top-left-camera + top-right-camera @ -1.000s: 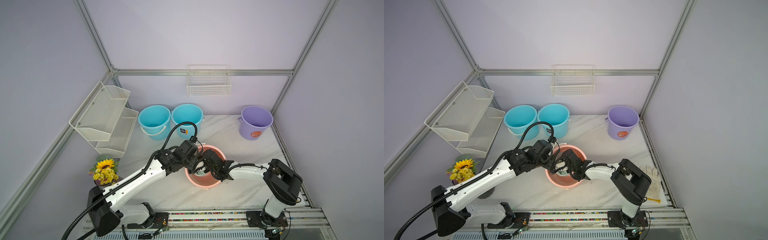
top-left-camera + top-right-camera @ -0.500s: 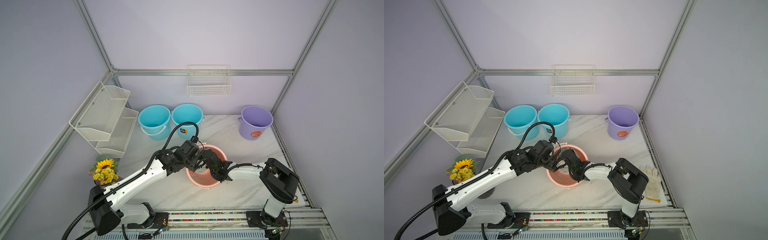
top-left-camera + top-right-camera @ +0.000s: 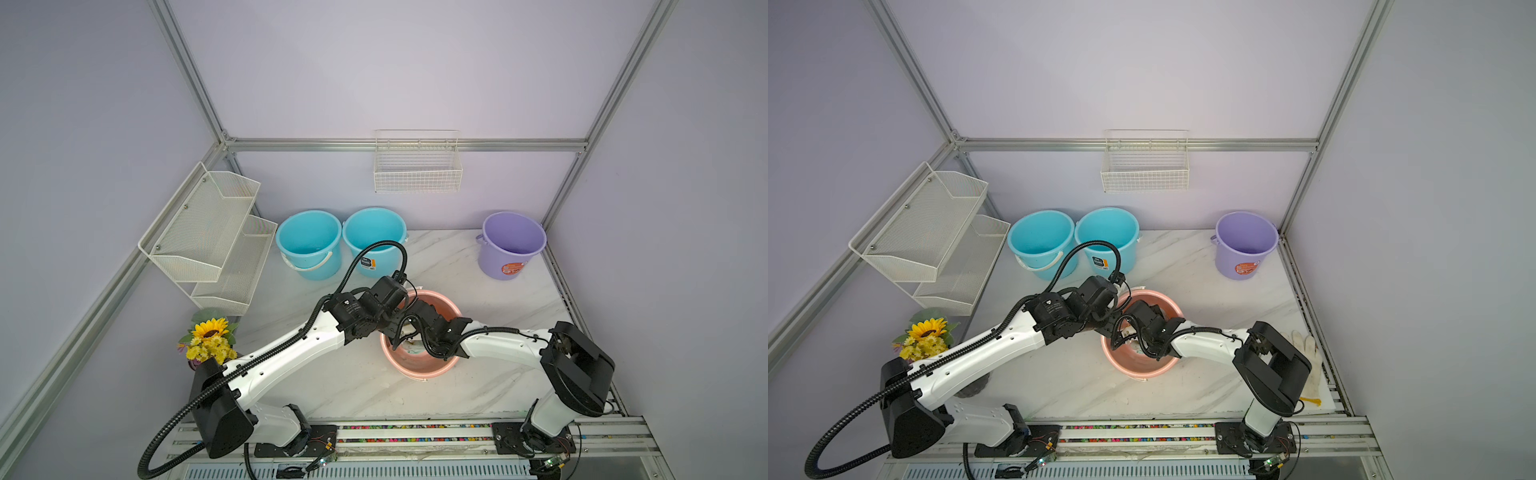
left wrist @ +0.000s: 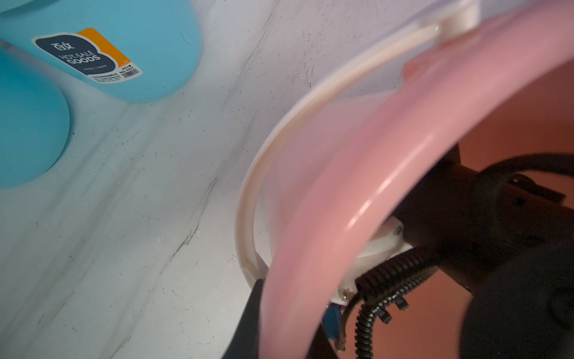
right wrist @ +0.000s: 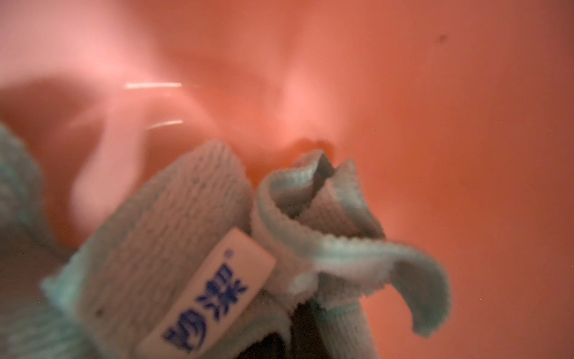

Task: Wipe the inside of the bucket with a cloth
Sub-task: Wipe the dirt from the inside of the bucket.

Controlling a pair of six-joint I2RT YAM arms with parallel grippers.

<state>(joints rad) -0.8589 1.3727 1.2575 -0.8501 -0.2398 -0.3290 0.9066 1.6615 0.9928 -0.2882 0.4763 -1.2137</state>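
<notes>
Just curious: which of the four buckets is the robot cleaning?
The pink bucket, nearest the robot: it alone has the cloth inside. The two blue buckets and the purple bucket stand apart behind.

Desk: What's the top camera giving you?
Me: I see 2 arms meeting at the pink bucket (image 3: 1142, 370): left arm (image 3: 1000, 349) at its rim, right arm (image 3: 1208, 343) dipping inside. A pale bit of cloth (image 3: 1135, 346) shows under them.
Desk: And behind?
Me: A plain blue bucket (image 3: 1040, 239) just beside a labelled blue bucket (image 3: 1106, 235); a purple bucket (image 3: 1246, 243) well apart. A white glove (image 3: 1306, 353) lies near the right arm.
</notes>
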